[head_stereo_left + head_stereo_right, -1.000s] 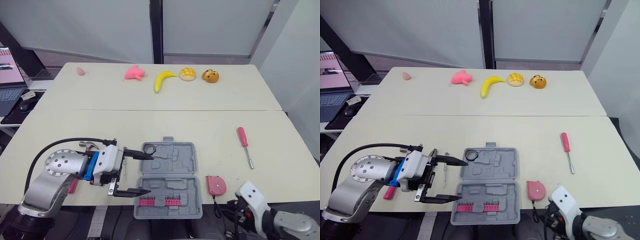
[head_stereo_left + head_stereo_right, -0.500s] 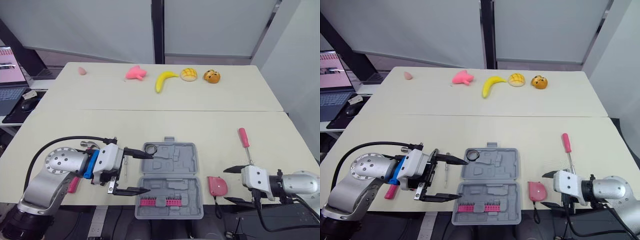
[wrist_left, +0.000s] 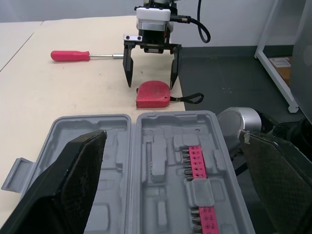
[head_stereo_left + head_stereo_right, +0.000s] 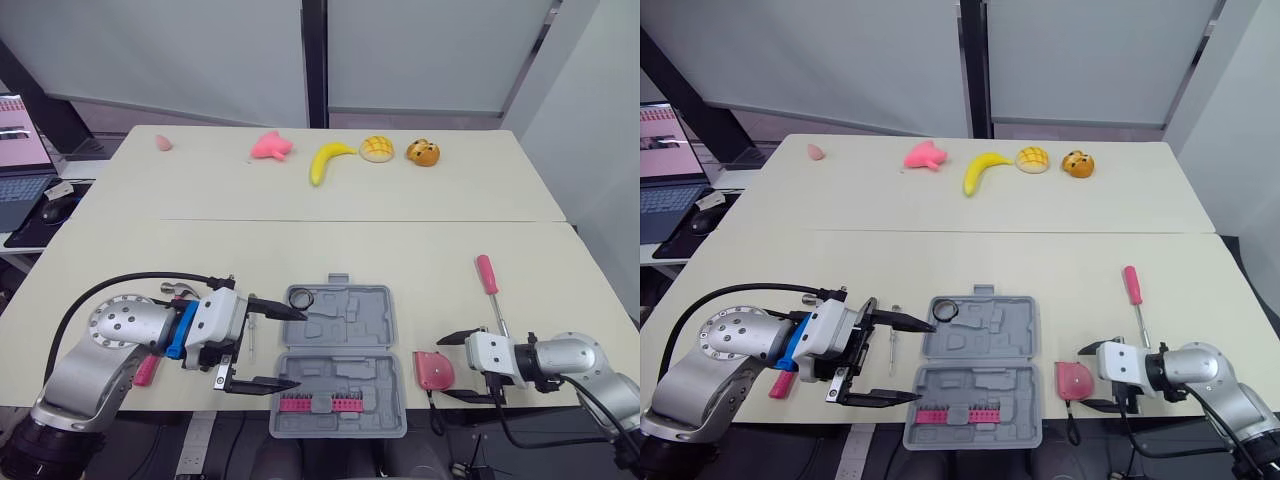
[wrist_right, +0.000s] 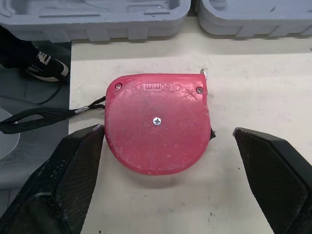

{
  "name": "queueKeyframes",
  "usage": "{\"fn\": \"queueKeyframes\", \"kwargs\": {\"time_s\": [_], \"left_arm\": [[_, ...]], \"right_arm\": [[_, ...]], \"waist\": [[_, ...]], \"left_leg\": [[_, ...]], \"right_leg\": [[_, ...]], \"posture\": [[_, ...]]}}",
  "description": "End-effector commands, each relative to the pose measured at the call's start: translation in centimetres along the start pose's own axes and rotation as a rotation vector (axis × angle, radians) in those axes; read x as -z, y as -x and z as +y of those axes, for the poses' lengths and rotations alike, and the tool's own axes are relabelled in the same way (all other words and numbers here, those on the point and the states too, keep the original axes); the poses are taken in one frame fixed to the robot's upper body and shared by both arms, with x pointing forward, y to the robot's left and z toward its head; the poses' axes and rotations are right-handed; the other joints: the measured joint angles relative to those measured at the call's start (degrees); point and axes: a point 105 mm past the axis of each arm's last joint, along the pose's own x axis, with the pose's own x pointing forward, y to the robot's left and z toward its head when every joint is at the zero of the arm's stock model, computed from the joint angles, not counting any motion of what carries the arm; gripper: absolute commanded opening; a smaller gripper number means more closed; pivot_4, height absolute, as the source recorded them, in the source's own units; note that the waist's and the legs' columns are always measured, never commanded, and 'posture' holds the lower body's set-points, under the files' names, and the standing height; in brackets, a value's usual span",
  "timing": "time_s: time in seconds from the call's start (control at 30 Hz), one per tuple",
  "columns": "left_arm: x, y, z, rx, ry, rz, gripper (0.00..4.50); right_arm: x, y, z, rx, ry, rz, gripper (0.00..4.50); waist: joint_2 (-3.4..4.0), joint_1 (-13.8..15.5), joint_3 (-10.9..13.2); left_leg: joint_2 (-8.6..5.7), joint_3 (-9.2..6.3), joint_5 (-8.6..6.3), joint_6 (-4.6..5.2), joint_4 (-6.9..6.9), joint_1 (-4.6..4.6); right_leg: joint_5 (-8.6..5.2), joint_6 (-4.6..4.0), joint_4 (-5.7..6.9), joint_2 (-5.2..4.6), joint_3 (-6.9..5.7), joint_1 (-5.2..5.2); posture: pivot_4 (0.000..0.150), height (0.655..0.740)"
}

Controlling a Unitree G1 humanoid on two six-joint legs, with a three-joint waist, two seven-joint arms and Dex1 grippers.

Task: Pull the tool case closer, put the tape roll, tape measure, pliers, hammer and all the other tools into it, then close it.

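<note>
The grey tool case (image 4: 338, 360) lies open near the table's front edge, with a row of pink bits in its near half. A tape roll (image 4: 299, 297) rests in its far left corner. My left gripper (image 4: 297, 348) is open at the case's left side, one finger over each half. A red tape measure (image 5: 158, 126) lies right of the case, and my right gripper (image 4: 443, 368) is open with its fingertips on either side of it. A pink-handled screwdriver (image 4: 486, 275) lies further right. A small screwdriver (image 4: 252, 335) sits left of the case. A hammer head (image 4: 178, 290) shows behind my left arm.
On the far table lie a banana (image 4: 326, 158), a pink toy (image 4: 269, 146), a bread roll (image 4: 375, 148) and an orange toy (image 4: 421, 152). A laptop (image 4: 18, 170) stands off the left side. The case overhangs the table's front edge (image 4: 450, 405).
My right arm has moved in from the table's front edge to the tape measure, its fingers open. The left arm and the case have not moved.
</note>
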Motion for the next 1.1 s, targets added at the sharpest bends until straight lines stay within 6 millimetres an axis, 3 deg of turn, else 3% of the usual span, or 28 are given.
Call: {"fn": "queueKeyframes", "kwargs": {"time_s": [0.03, 0.57, 0.77, 0.9, 1.1], "left_arm": [[-0.6, -0.1, -0.2, 0.030, -0.032, 0.001, 4.50], [-1.1, 0.0, 0.3, 0.027, -0.040, 0.015, 4.50], [-0.8, 0.4, 0.6, 0.015, -0.042, 0.024, 4.50], [-0.4, 0.8, 0.9, -0.017, -0.033, 0.029, 4.50], [0.1, 1.9, 1.7, -0.109, -0.003, 0.045, 4.50]], "right_arm": [[-0.2, 0.0, -0.3, -0.010, 0.030, -0.004, 4.49], [-0.6, -1.0, -0.4, -0.029, 0.030, -0.035, 4.49], [-1.1, -1.0, -0.7, -0.014, 0.068, -0.049, 3.17], [-1.9, -0.2, -1.3, 0.015, 0.079, -0.061, 3.17], [-4.7, 1.8, -2.9, 0.058, 0.161, 0.006, 3.17]], "waist": [[0.00, 0.0, 0.0], [0.01, 0.0, 0.0], [0.02, 0.0, 0.0], [0.03, 0.0, 0.0], [0.20, 0.0, 0.1]], "left_leg": [[0.00, 0.00, 0.00, 0.00, 0.00, 0.00], [0.00, -0.04, 0.00, 0.00, 0.02, 0.06], [0.00, -0.04, 0.00, 0.00, 0.02, 0.08], [0.00, -0.04, 0.00, 0.00, 0.02, 0.09], [0.00, -0.06, 0.00, 0.00, 0.02, 0.09]], "right_leg": [[0.00, 0.00, 0.00, 0.00, 0.00, 0.00], [0.00, -0.01, 0.00, 0.00, -0.03, 0.10], [0.00, -0.01, 0.00, 0.00, -0.03, 0.11], [0.00, -0.01, 0.00, 0.00, -0.03, 0.12], [0.00, -0.01, 0.00, 0.00, -0.04, 0.12]], "posture": [[0.150, 0.7255], [0.150, 0.7255], [0.150, 0.7255], [0.150, 0.7255], [0.150, 0.7255]]}}
